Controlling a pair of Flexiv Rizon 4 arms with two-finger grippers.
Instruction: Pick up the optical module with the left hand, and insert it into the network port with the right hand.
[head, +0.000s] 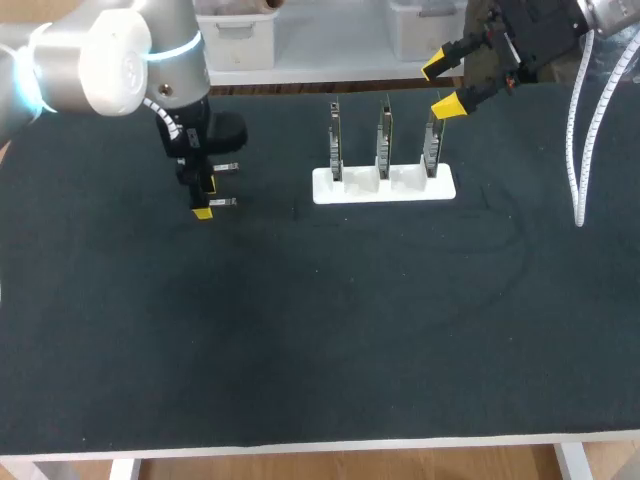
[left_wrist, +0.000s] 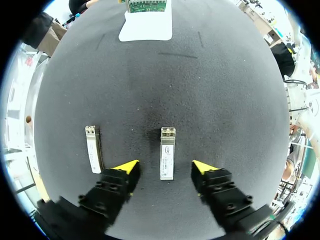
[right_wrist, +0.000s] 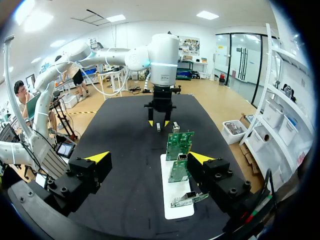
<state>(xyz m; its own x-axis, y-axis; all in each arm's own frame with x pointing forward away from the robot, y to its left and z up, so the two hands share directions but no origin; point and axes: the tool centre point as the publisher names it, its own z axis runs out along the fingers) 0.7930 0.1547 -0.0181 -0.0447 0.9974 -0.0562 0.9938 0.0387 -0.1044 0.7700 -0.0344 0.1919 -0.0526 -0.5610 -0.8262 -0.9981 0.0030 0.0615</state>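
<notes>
Head view first: the left end effector (head: 204, 200) is down low at the dark felt-covered bench (head: 300, 340). Across the way sits a white plastic holder (head: 385, 187) with three upright green circuit boards (head: 385, 140), one to a slot. The right end effector (head: 448, 85) hangs just above it, fingers apart and holding nothing.

Left wrist view, and here's the prize: the small silver oblong optical module (left_wrist: 167, 152) lies flat on the bench between the spread fingers, touched by neither. A second module (left_wrist: 92, 155) of the same make lies just outside one finger. The pick wants a straight descent, staying centred, then a squeeze on the long sides without nudging that neighbour.

Right wrist view: the holder lies ahead, between the open fingers. The small metal cage on a board is probably the network port (right_wrist: 183, 157).
</notes>
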